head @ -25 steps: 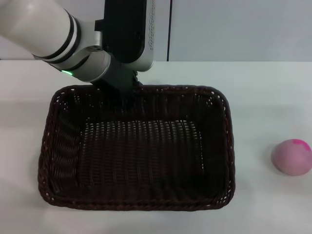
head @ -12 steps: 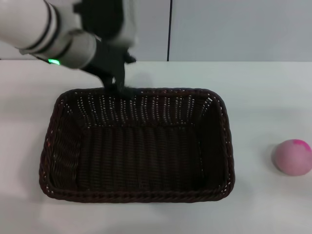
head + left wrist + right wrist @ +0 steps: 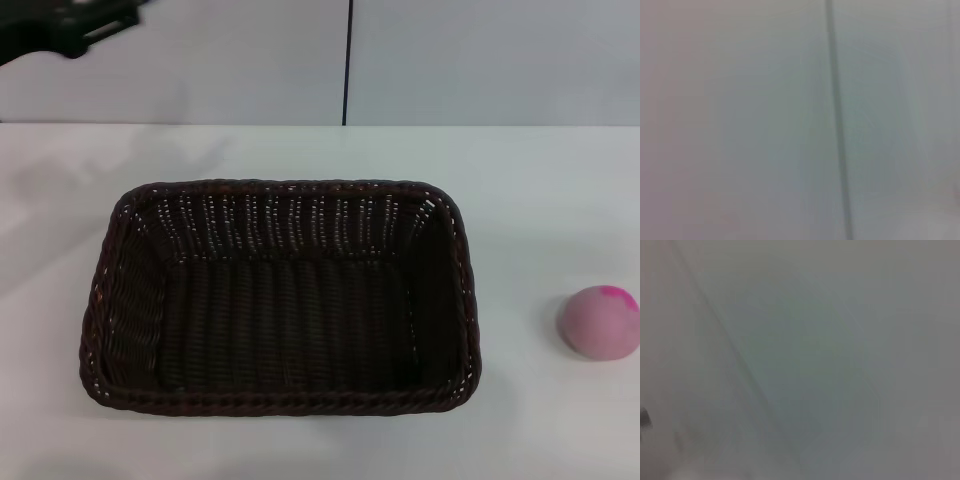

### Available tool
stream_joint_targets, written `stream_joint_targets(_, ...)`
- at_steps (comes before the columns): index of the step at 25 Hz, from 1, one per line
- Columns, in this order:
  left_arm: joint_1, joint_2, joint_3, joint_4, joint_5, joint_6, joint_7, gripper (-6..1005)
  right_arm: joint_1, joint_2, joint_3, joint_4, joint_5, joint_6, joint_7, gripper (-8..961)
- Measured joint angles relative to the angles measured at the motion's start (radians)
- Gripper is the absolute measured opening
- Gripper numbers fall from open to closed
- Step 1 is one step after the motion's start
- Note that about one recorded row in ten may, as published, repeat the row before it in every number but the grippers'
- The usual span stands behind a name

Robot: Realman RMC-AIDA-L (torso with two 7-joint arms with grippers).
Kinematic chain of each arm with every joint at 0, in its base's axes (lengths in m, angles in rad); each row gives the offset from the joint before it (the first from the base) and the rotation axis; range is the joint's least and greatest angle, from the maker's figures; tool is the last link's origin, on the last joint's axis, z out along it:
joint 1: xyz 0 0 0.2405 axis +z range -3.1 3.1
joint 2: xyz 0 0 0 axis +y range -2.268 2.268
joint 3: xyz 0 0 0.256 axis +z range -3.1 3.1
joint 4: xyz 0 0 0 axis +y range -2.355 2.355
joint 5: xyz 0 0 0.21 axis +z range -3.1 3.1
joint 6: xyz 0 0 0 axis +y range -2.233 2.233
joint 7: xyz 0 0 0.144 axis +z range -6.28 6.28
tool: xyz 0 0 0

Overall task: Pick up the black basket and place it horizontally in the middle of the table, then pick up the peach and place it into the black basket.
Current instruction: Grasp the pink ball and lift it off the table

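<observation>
**A:** Your black basket sits flat on the white table, long side running left to right, roughly central and nothing touching it. I'd judge the first step done.

**B:** And the peach?

**A:** Well apart from the basket, at the right edge, on bare table. You'd want the right arm for it; that one isn't in view.

**B:** The left gripper?

**A:** High at the far left corner, clear of the basket. You can't tell how wide its claw stands, but it holds nothing.
</observation>
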Motion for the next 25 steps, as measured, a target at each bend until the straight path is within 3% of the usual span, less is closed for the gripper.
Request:
stream_joint_targets(1, 0.024, 0.000, 0.001, -0.037, -0.068, 0.010, 0.075, 709, 0.080, -0.025, -0.003, -0.098, -0.188, -0.093, 0.148, 726)
stream_joint_targets(3, 0.072, -0.002, 0.010, -0.129, -0.194, 0.041, 0.227, 709, 0.119, -0.034, -0.008, -0.121, -0.266, -0.134, 0.192, 726)
stream_joint_targets(4, 0.072, -0.002, 0.010, -0.129, -0.194, 0.041, 0.227, 709, 0.119, -0.034, -0.008, -0.121, -0.266, -0.134, 0.192, 726)
stream_joint_targets(5, 0.100, -0.003, 0.020, -0.202, -0.270, 0.067, 0.327, 709, 0.211, -0.050, -0.038, -0.117, -0.434, -0.223, 0.254, 725)
stream_joint_targets(6, 0.100, -0.003, 0.020, -0.202, -0.270, 0.067, 0.327, 709, 0.211, -0.050, -0.038, -0.117, -0.434, -0.223, 0.254, 725)
stream_joint_targets(7, 0.114, -0.003, 0.021, -0.269, -0.309, 0.084, 0.379, 709, 0.294, -0.052, -0.083, -0.067, -0.588, -0.274, 0.279, 725)
stream_joint_targets(8, 0.114, -0.003, 0.021, -0.269, -0.309, 0.084, 0.379, 709, 0.294, -0.052, -0.083, -0.067, -0.588, -0.274, 0.279, 725)
stream_joint_targets(9, 0.119, -0.002, 0.018, -0.308, -0.321, 0.092, 0.391, 709, 0.326, -0.045, -0.107, -0.037, -0.654, -0.274, 0.284, 725)
stream_joint_targets(10, 0.123, -0.001, 0.014, -0.352, -0.326, 0.097, 0.395, 709, 0.387, -0.017, -0.160, 0.027, -0.781, -0.264, 0.286, 725)
stream_joint_targets(11, 0.123, -0.001, 0.014, -0.352, -0.326, 0.097, 0.395, 709, 0.387, -0.017, -0.160, 0.027, -0.781, -0.264, 0.286, 724)
stream_joint_targets(12, 0.129, 0.000, 0.013, -0.384, -0.327, 0.101, 0.403, 709, 0.431, 0.021, -0.200, 0.078, -0.876, -0.232, 0.286, 724)
stream_joint_targets(13, 0.129, 0.000, 0.013, -0.384, -0.327, 0.101, 0.403, 709, 0.431, 0.021, -0.200, 0.078, -0.876, -0.232, 0.286, 724)
stream_joint_targets(14, 0.135, 0.000, 0.016, -0.391, -0.327, 0.103, 0.410, 709, 0.449, 0.041, -0.211, 0.097, -0.917, -0.206, 0.287, 724)
stream_joint_targets(15, 0.147, 0.000, 0.020, -0.399, -0.328, 0.112, 0.427, 709, 0.478, 0.079, -0.226, 0.131, -0.972, -0.155, 0.294, 724)
stream_joint_targets(16, 0.147, 0.000, 0.020, -0.399, -0.328, 0.112, 0.427, 709, 0.478, 0.079, -0.226, 0.131, -0.972, -0.155, 0.294, 724)
stream_joint_targets(17, 0.154, 0.000, 0.019, -0.401, -0.332, 0.119, 0.430, 709, 0.493, 0.106, -0.240, 0.166, -0.993, -0.098, 0.309, 723)
stream_joint_targets(20, 0.160, -0.001, 0.014, -0.402, -0.334, 0.124, 0.425, 709, 0.504, 0.124, -0.277, 0.237, -0.997, -0.018, 0.323, 723)
stream_joint_targets(25, 0.158, -0.001, 0.012, -0.406, -0.335, 0.124, 0.425, 709, 0.510, 0.134, -0.294, 0.303, -0.993, 0.060, 0.324, 722)
